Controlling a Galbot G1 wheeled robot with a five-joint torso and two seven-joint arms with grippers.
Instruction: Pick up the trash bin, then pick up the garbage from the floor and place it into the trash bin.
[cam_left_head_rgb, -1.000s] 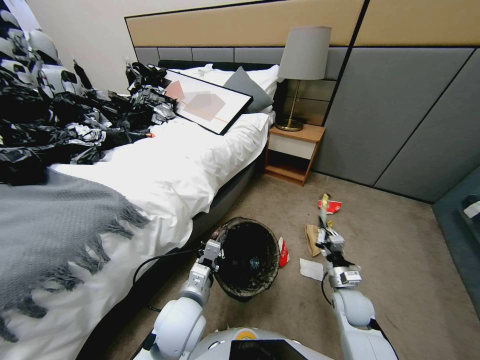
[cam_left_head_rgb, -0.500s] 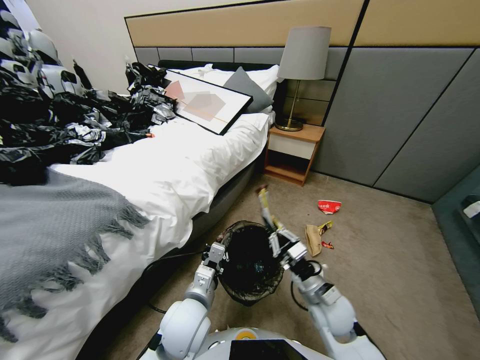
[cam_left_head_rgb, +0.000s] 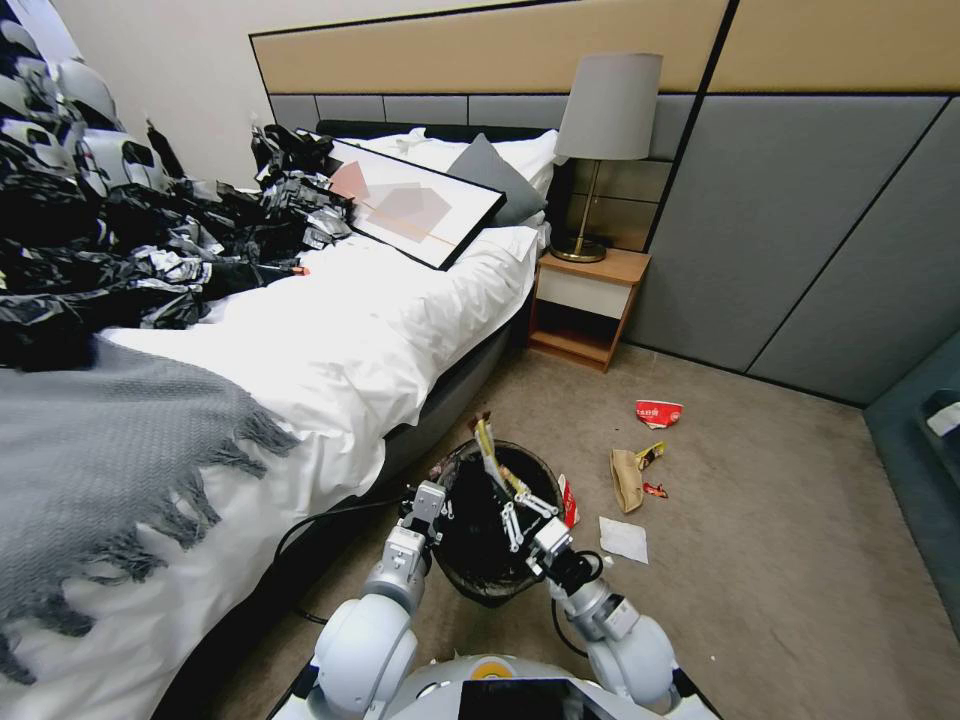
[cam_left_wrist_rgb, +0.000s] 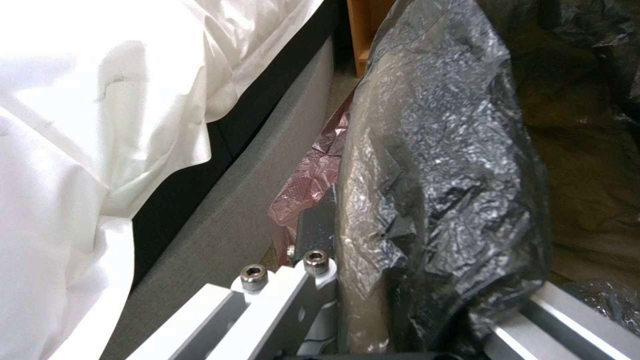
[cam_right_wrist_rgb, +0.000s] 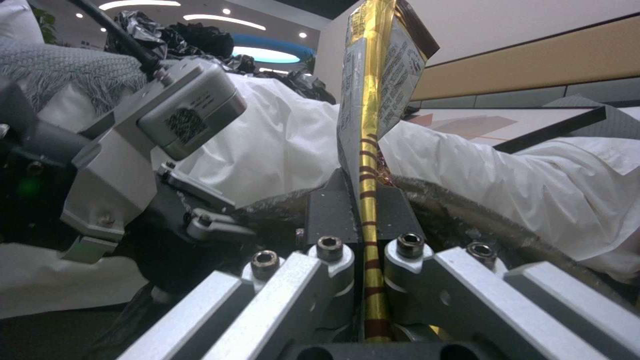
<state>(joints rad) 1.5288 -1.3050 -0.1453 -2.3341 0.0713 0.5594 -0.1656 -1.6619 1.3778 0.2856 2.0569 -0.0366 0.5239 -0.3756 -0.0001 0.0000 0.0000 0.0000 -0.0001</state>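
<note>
- Snack wrapper (cam_right_wrist_rgb: 373, 90): a flat, foil-lined packet with a gold, brown-banded seam, standing upright. It is pinched between the closed fingers of the right gripper (cam_left_head_rgb: 512, 503), directly above the open mouth of the trash bin (cam_left_head_rgb: 540, 570).
- Step in hand: judged to be the drop of one piece of garbage into the bin. The next move calls for spreading the fingers while the wrapper is over the opening. The packet is light and stiff, so it may catch on the rim or cling to a pad.
- Trash bin: round and lined with a thin, crinkled, glossy black bag folded over the rim. It sits between the bed (cam_left_head_rgb: 330, 340) and the litter, and whether it is clear of the floor cannot be told.
- Left gripper (cam_left_head_rgb: 432, 497): clamped on the bin's left rim, one finger outside and one inside the bag-covered wall (cam_left_wrist_rgb: 427, 190). A pinkish film shows beside it.
- Remaining garbage on the short-pile carpet (cam_left_head_rgb: 800, 560): a crushed red-and-white cup (cam_left_head_rgb: 658, 412), crumpled brown paper (cam_left_head_rgb: 626, 479), a small yellow-and-dark wrapper (cam_left_head_rgb: 651, 453), a white napkin (cam_left_head_rgb: 623, 539), and a red-and-white carton (cam_left_head_rgb: 568, 499) touching the bin's side.
</note>
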